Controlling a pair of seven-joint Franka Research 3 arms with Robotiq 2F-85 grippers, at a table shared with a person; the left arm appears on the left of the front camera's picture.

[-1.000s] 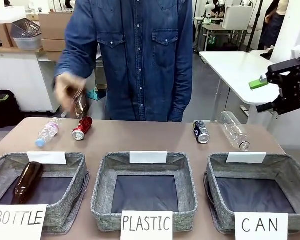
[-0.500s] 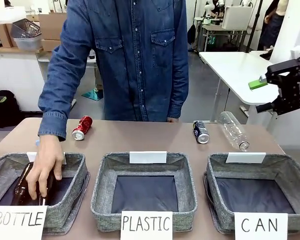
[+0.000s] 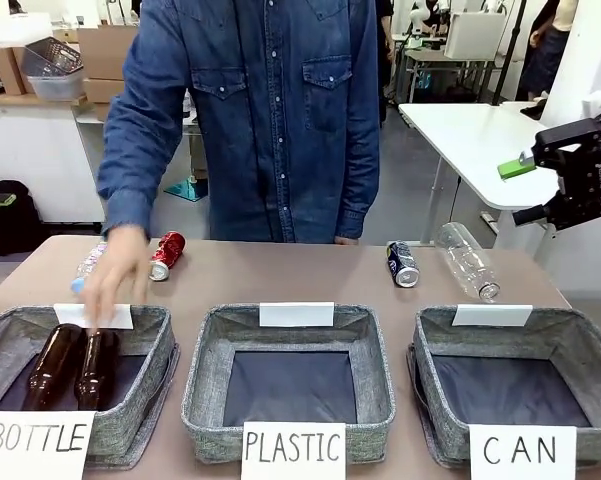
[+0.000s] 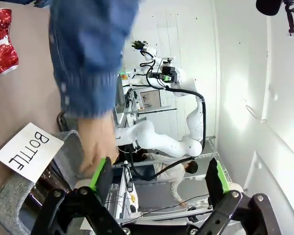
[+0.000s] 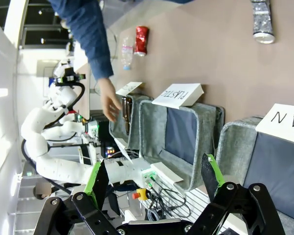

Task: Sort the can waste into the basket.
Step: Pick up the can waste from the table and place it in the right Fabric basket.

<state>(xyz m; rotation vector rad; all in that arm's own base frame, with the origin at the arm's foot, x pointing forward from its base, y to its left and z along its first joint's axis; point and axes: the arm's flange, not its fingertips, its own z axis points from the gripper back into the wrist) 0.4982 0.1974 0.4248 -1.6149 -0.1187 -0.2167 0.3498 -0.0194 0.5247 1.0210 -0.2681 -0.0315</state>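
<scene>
Noted red can [image 3: 165, 256] lying far left by the person's hand [image 3: 115, 278], navy can [image 3: 403, 264] far right, behind the CAN basket [image 3: 427, 395]. Found right gripper [image 3: 523, 190] and left gripper [image 4: 159, 175] spread wide, holding nothing. Advise navy can first: pinch across its body, clear of plastic bottle [image 3: 468, 262].
</scene>
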